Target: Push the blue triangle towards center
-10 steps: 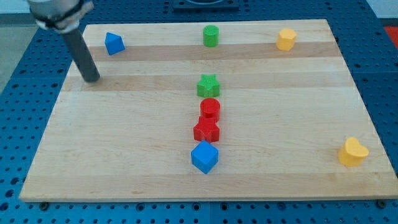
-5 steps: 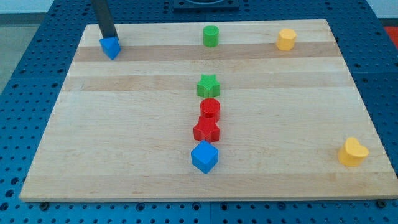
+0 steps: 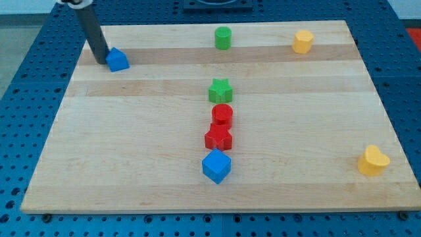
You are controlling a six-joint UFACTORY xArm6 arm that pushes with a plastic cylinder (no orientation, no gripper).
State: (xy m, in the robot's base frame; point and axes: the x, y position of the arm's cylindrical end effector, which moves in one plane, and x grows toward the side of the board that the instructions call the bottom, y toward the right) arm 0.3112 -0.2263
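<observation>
The blue triangle [image 3: 118, 60] lies near the board's top left corner. My tip [image 3: 100, 60] rests on the board at the triangle's left side, touching it or nearly so. The dark rod rises from there toward the view's top left. The board's centre is far to the triangle's lower right, where a green star [image 3: 220, 90] sits.
A red cylinder [image 3: 222, 115], a red star [image 3: 218, 138] and a blue cube [image 3: 216, 166] line up below the green star. A green cylinder [image 3: 223, 38] and a yellow block [image 3: 302, 41] sit along the top edge. A yellow heart [image 3: 373, 160] lies at the lower right.
My tip swung from below left of the triangle to its top, then to its left side. The blue triangle shifted slightly down, toward the view's bottom.
</observation>
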